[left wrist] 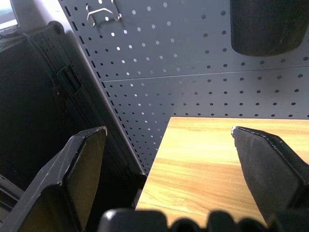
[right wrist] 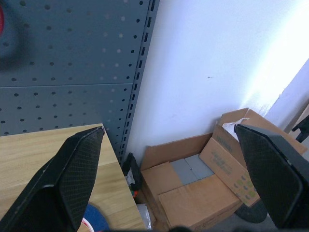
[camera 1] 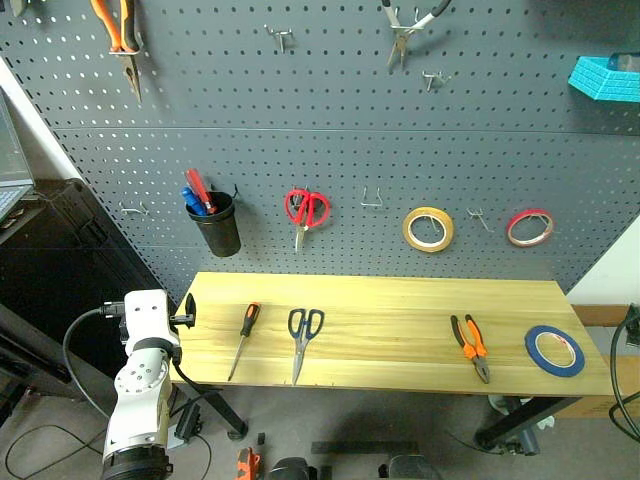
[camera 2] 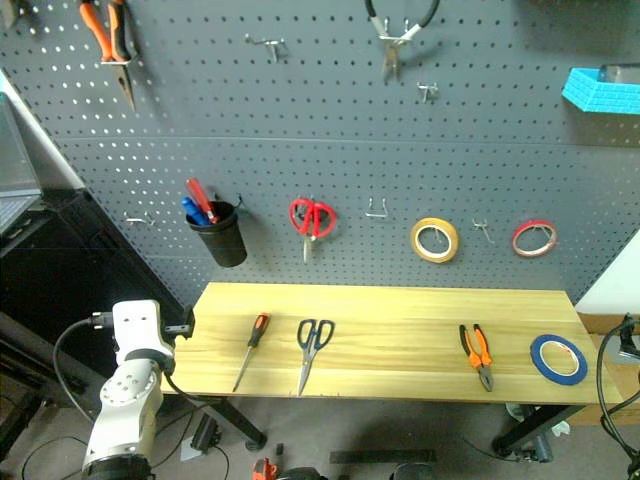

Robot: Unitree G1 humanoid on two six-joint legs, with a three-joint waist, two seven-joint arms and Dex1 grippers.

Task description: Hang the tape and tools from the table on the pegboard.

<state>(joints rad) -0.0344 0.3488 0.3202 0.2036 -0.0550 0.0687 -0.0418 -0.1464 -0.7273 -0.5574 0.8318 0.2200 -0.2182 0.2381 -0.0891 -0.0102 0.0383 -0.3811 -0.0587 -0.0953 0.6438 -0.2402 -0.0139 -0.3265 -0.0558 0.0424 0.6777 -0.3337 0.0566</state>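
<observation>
Left arm, white-cased, nearest the head camera, raised at the table's left end with its forearm pointing toward the pegboard; left gripper (left wrist: 169,140) held roughly level over the table's left corner, its 2 black fingers (left wrist: 84,169) spread wide with nothing between them. Right gripper (right wrist: 169,140) beyond the table's right end, pointing toward the white wall and cardboard boxes (right wrist: 193,188) on the floor, fingers likewise spread wide and empty. Table (camera 1: 400,300): light wooden top, black legs, standing against the pegboard. On it, left to right: 1 screwdriver (camera 1: 243,335) with orange-and-black handle, tip toward the front edge; 1 pair of scissors (camera 1: 302,340) with dark blue handles, blades closed and pointing at the front edge, just beside the screwdriver; 1 pair of pliers (camera 1: 471,345) with orange-and-black handles, jaws toward the front edge, well apart from the scissors; 1 blue tape (camera 1: 555,350) lying flat near the right end. Pegboard (camera 1: 330,160), dark grey: hung on it, 1 black cup (camera 1: 217,225) holding pens, 1 pair of red-handled scissors (camera 1: 306,212), 1 yellow roll (camera 1: 428,229), 1 red roll (camera 1: 530,227), orange-handled pliers (camera 1: 122,35) at upper left, black-handled pliers (camera 1: 408,28) at top centre, 1 turquoise bin (camera 1: 605,78) at upper right. Several bare hooks (camera 1: 372,200) between these items.
</observation>
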